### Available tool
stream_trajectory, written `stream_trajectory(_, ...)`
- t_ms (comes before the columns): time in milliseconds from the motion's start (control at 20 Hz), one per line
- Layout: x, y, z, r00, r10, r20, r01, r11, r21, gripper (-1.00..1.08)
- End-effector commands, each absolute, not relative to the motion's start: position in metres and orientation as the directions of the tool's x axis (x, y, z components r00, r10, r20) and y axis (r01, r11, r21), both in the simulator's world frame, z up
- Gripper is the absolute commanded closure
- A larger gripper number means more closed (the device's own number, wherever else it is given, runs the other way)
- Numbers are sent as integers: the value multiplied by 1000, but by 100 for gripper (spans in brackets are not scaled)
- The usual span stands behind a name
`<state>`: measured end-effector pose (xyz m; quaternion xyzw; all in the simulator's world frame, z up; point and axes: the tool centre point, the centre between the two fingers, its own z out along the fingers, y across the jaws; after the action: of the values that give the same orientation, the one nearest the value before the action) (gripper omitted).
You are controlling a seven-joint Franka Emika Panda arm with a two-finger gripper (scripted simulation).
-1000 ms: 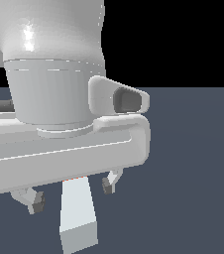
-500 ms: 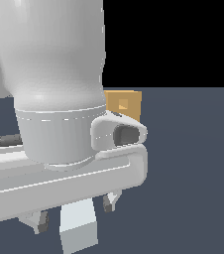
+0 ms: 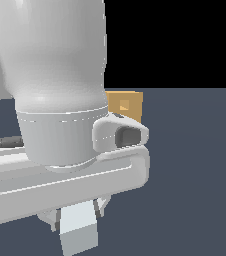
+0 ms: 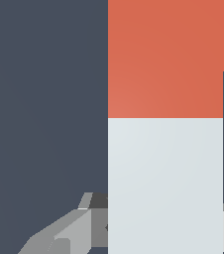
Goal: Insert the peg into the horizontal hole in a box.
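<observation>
Gripping the peg (image 4: 165, 149) by its white half, the pincer (image 3: 77, 216) has it still lying on the worktop (image 3: 195, 175), well short of the box (image 3: 125, 106). Square the orange end to the hole (image 3: 124, 104) before pushing.

Exterior view: camera set low and very near the arm, looking roughly level across the dark bench (image 3: 195, 165) toward the black background. The arm's wrist and hand (image 3: 77, 220) fill most of the frame; the box (image 3: 130, 105), with the hole (image 3: 124, 104) facing the camera, shows well behind them. The white end of the peg (image 3: 77, 231) lies under the hand.

Wrist view: camera on the wrist, looking along the peg (image 4: 165, 124) at close range, against the bench (image 4: 44, 99); one finger (image 4: 74, 228) shows on each side of it.

Both views share the peg and the hand.
</observation>
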<state>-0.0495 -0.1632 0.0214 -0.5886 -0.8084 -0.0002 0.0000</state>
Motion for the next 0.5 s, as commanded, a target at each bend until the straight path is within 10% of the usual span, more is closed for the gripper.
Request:
stream_trajectory(0,-49,-163,21,-308,952,0,952,308,0,108)
stream_trajectory(450,-40,-136,28,-303,953,0,953,303,0,108)
